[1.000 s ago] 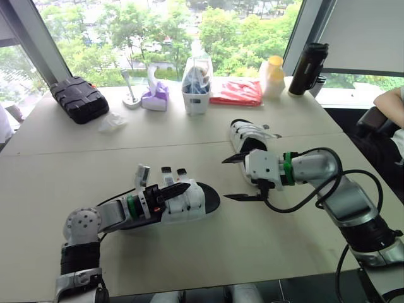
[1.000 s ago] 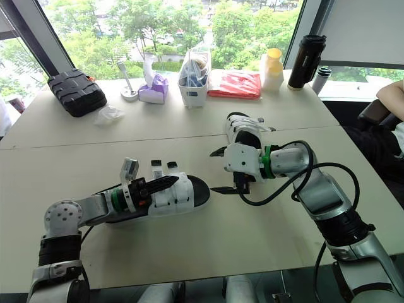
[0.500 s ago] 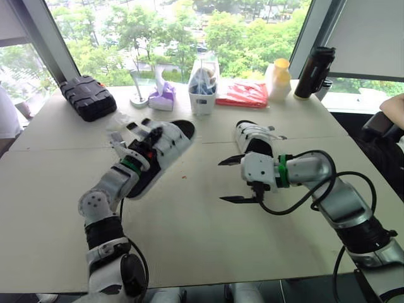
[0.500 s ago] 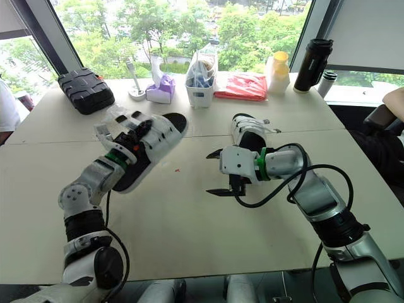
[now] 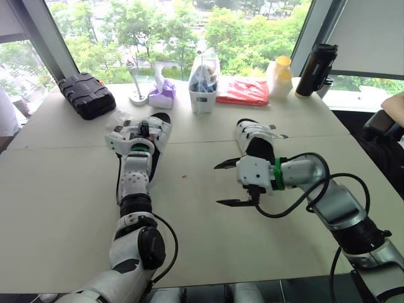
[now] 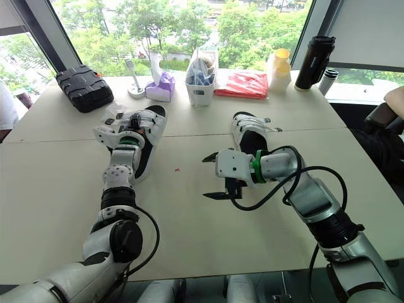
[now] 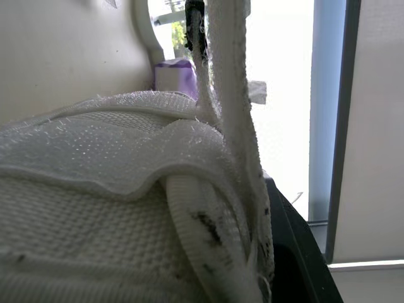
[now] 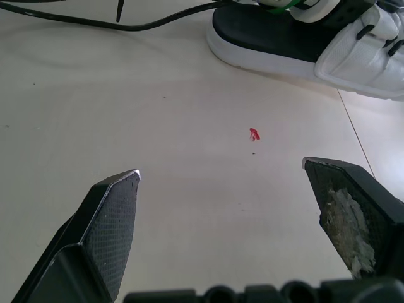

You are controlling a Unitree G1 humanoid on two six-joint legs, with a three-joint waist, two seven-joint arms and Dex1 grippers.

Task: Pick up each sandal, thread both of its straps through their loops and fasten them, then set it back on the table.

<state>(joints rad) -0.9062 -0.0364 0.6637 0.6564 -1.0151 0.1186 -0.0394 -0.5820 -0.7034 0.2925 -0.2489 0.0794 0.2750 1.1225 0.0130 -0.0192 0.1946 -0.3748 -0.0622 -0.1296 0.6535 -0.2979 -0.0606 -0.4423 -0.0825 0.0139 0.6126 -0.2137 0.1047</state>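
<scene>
One white sandal with a black sole lies at the far left of the table, its straps up close in the left wrist view. My left gripper is at its strapped end and holds it. The second sandal rests on the table at centre right. Just in front of that one, my right gripper hovers open over bare tabletop with nothing between its fingers. The right wrist view looks across the table at the held sandal.
Along the window edge stand a black case, a purple tissue box, a white bin, a red packet, a yellow bottle and a black flask. A person's arm shows at the right edge.
My left arm has swung the sandal from the near side up and away to the far left. The right gripper has stayed open, nearly in place.
</scene>
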